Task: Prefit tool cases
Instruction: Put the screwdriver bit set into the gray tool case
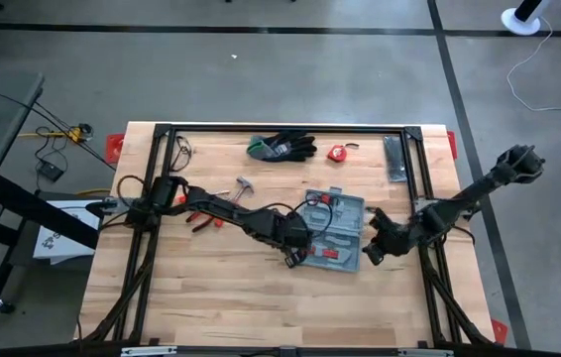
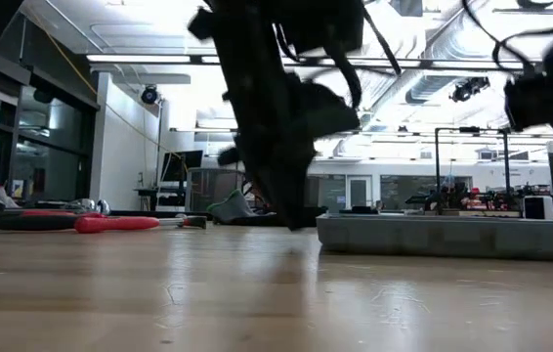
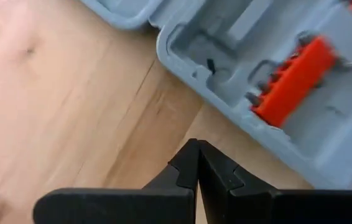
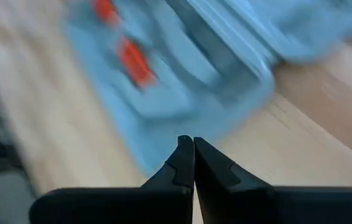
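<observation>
Wooden planks make up the tabletop (image 1: 221, 288), which sits on a grey concrete floor. Near its middle lies the tool case (image 1: 335, 230), grey-blue and opened flat, with orange-red tools (image 3: 293, 81) seated in its moulded recesses. The left end effector (image 1: 296, 254) hangs just beside the case's left edge, its fingers (image 3: 182, 169) pressed together and holding nothing. The right end effector (image 1: 372, 250) sits just beside the case's right edge, fingers (image 4: 208, 163) likewise pressed together and empty. Farther out, red-handled pliers (image 1: 204, 220) and a hammer (image 1: 242, 187) lie left of the case; black-and-green gloves (image 1: 282, 148), a small red tape measure (image 1: 337, 153) and a dark flat bar (image 1: 395, 159) lie along the far edge.
</observation>
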Action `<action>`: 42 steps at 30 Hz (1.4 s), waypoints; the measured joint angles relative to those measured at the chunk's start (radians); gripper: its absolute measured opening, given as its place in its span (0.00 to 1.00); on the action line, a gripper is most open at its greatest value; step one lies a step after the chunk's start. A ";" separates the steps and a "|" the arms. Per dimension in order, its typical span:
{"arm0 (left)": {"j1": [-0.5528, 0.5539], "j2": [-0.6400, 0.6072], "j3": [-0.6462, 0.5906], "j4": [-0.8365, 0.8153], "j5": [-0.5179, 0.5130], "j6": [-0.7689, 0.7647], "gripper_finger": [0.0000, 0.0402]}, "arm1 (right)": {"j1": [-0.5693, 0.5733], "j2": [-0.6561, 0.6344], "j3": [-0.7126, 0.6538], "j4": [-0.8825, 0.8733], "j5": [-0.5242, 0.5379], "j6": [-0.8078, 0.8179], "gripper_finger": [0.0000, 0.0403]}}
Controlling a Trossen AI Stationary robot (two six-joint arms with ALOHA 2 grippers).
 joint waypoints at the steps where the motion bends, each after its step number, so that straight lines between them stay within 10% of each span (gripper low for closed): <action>1: -0.008 -0.020 0.000 -0.010 -0.017 -0.007 0.00 | 0.000 -0.023 0.000 0.029 0.031 0.000 0.00; 9: -0.069 -0.183 -0.002 -0.003 -0.130 -0.030 0.00 | -0.014 -0.077 -0.001 0.494 0.316 -0.165 0.00; 22: -0.116 -0.527 -0.697 0.999 0.225 -0.111 0.00 | -0.156 0.452 0.017 1.264 0.254 -0.381 0.00; 31: -0.202 -0.694 -0.877 1.013 0.210 -0.191 0.00 | -0.194 0.839 0.222 1.354 0.114 -0.321 0.00; 42: -0.270 -0.700 -0.895 0.974 0.111 -0.193 0.00 | -0.219 0.986 0.404 1.331 0.035 -0.354 0.00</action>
